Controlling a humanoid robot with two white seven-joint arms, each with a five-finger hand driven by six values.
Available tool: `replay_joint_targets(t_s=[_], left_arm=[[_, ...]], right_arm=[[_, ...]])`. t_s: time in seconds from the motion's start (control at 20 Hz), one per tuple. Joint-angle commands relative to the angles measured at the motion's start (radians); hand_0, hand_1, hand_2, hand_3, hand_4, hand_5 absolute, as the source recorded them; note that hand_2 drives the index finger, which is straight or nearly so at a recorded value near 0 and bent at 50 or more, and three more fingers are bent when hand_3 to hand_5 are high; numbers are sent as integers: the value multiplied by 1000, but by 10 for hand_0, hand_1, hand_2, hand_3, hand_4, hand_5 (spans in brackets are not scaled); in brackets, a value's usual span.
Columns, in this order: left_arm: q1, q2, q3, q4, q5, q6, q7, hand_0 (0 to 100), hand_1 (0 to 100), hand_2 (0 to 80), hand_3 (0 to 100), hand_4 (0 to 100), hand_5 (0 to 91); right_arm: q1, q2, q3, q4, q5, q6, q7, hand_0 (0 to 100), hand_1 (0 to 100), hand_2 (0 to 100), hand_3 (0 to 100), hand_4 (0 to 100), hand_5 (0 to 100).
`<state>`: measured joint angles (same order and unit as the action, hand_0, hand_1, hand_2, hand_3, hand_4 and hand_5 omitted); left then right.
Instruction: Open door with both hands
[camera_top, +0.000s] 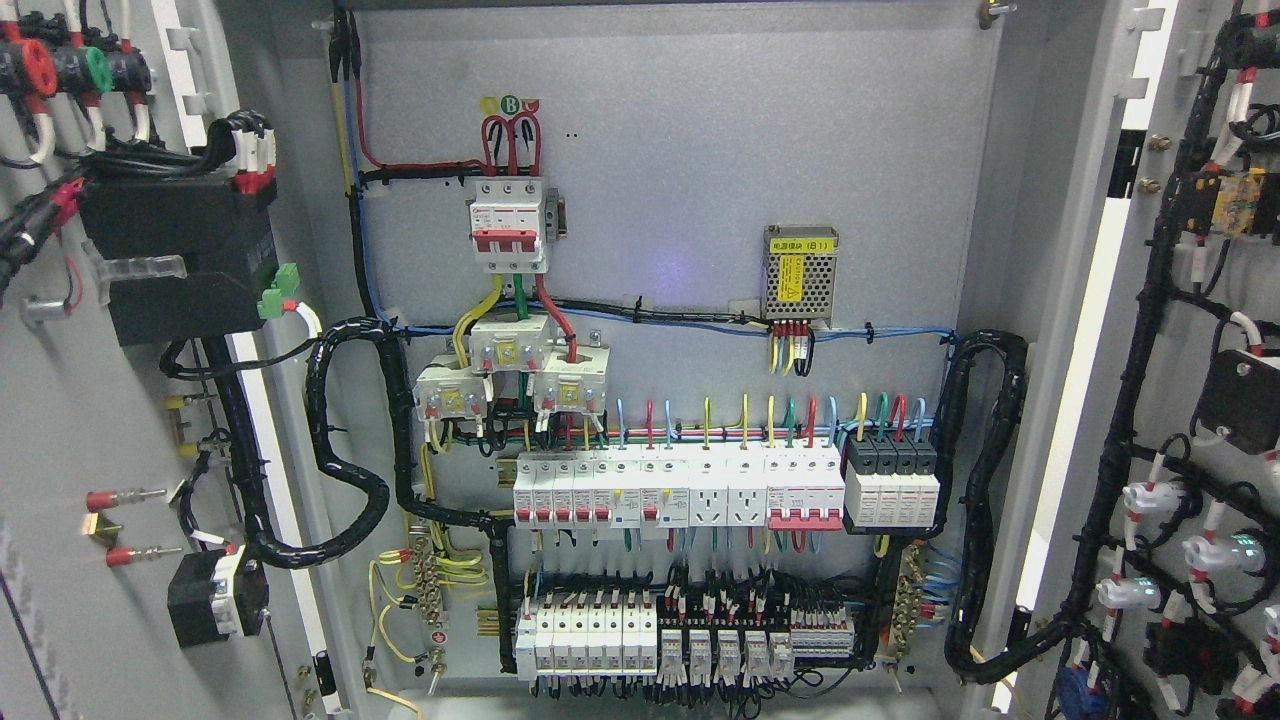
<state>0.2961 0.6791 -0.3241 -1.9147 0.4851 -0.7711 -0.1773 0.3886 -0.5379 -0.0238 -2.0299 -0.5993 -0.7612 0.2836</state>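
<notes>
Grey steel cabinet backplate (700, 180) carries rows of white breakers (680, 490). Both grey wired doors, left (90, 420) and right (1180, 400), stand swung wide open. Neither hand visible; state cannot be told.

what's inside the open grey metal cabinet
On the grey metal cabinet back panel: white breaker rows, a mesh power supply, black cable looms. Wiring behind them is hidden.
</notes>
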Motion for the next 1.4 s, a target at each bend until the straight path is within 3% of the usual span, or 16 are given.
replay_joint_targets(t_s=[0.0,0.4,1.15,1.35], left_arm=[[-3,11,48,6,67,-908,4,0,0,0,0,31,0],[44,19,111,8,130,-956,4,0,0,0,0,30,0],[274,17,240,-20,132,-956,12,0,0,0,0,30,0],[294,13,264,-23,133,-956,16,0,0,0,0,30,0]], right_arm=[[-2,-51,-42,36,-60,2,3,0,0,0,0,0,0],[12,-60,-39,50,-71,3,5,0,0,0,0,0,0],[32,-119,-77,112,-137,2,8,0,0,0,0,0,0],[27,-125,-81,120,-161,2,8,0,0,0,0,0,0]])
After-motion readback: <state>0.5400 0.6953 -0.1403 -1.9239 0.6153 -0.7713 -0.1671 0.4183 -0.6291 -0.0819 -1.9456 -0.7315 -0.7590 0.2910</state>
